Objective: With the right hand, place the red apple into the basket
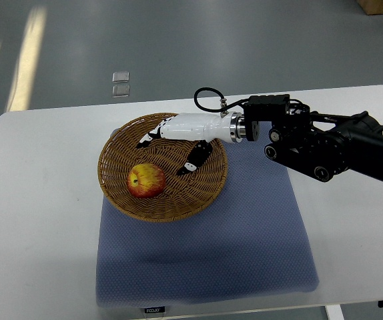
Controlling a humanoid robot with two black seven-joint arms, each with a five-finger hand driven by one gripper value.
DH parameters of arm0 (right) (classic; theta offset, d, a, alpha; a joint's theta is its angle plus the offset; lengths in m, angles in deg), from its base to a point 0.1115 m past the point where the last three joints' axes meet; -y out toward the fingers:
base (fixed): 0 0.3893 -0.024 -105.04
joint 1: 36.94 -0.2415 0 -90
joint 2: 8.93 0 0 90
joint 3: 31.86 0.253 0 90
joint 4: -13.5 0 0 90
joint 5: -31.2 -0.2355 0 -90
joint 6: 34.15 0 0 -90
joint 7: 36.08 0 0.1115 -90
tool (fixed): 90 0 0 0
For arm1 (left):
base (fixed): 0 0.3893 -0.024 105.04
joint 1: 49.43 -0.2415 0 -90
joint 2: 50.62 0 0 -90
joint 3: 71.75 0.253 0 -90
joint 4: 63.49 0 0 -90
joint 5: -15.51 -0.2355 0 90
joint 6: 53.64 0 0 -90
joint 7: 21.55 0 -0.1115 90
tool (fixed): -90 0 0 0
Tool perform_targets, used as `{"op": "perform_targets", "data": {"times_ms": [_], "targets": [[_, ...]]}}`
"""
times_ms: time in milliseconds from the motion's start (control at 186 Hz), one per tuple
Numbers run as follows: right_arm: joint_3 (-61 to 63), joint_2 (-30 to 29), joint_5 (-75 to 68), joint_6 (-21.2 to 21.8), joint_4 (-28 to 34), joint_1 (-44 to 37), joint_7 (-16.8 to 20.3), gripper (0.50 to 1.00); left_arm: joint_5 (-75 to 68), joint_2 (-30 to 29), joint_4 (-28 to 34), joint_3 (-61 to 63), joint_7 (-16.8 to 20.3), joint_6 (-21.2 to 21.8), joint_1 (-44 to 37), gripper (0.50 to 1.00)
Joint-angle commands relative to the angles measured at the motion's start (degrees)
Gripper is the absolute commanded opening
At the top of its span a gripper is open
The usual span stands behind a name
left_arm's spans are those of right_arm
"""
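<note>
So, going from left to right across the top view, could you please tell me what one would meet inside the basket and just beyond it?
Basket's left rim → red apple → right hand, open above the basket → black arm.

One small black tag (154, 309) w/ white lettering sits at the near edge of the blue-grey quilted fabric mat (245, 253), left of centre. Letters too small to read for sure. No other text, nos. or signs legible anywhere in view.
</note>
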State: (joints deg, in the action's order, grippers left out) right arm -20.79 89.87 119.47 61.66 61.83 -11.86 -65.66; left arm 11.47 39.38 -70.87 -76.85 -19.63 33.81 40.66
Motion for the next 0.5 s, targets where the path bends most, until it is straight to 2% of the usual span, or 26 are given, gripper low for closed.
{"op": "perform_targets", "data": {"times_ms": [0,193,494], "targets": [[3.9,1.0,0.0,-0.3,-0.1,-0.1,0.0,0.913,0.0,0.0,0.0,0.0,0.0,0.0,0.0,1.000],[10.6,2.6,-4.6,0.3,-1.6,0.1,0.0,0.913,0.0,0.0,0.0,0.0,0.0,0.0,0.0,1.000],[13.7,4.3,-36.0,0.6,-6.3,1.2,0.2,0.913,0.0,0.0,0.0,0.0,0.0,0.0,0.0,1.000]]}}
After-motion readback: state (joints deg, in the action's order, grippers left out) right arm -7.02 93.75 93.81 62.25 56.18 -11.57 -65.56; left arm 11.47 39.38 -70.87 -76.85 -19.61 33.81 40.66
